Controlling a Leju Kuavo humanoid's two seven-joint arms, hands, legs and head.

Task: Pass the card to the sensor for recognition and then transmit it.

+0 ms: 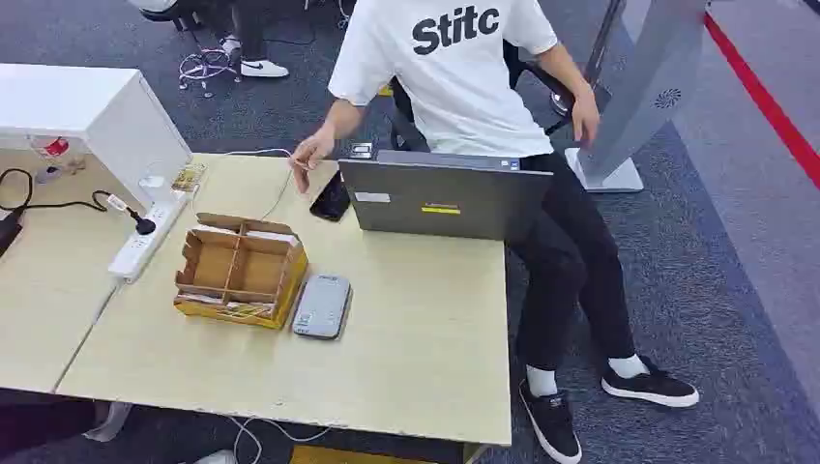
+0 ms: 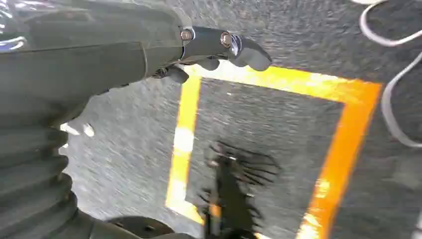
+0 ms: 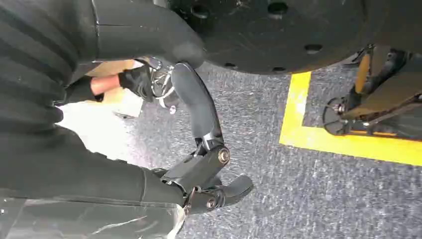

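Pale wood worktop (image 1: pixel 406 348) seen from the head view, carrying a yellow cardboard divider box (image 1: pixel 242 271) with cards standing in its compartments, though which one is the task's card cannot be told. Just beside the box, on its right, a flat grey sensor (image 1: pixel 322 306) lying face up. Farther back, an open grey laptop (image 1: pixel 445 198), a black phone (image 1: pixel 331 200) near it, and a white power strip (image 1: pixel 147 237) along the left edge below a white cabinet (image 1: pixel 87 111). Behind the worktop, a person in a white shirt (image 1: pixel 454 72), one hand (image 1: pixel 311 152) reaching over the phone. From the left wrist view, the left hand (image 2: pixel 219 50) hanging above grey carpet (image 2: pixel 278 129) marked with yellow tape (image 2: pixel 185 134), fingers (image 2: pixel 249 52) stretched out, nothing in them. From the right wrist view, the right hand (image 3: pixel 204 164) over the same carpet beside a yellow line (image 3: pixel 343 142), fingers (image 3: pixel 199 104) spread apart and empty.
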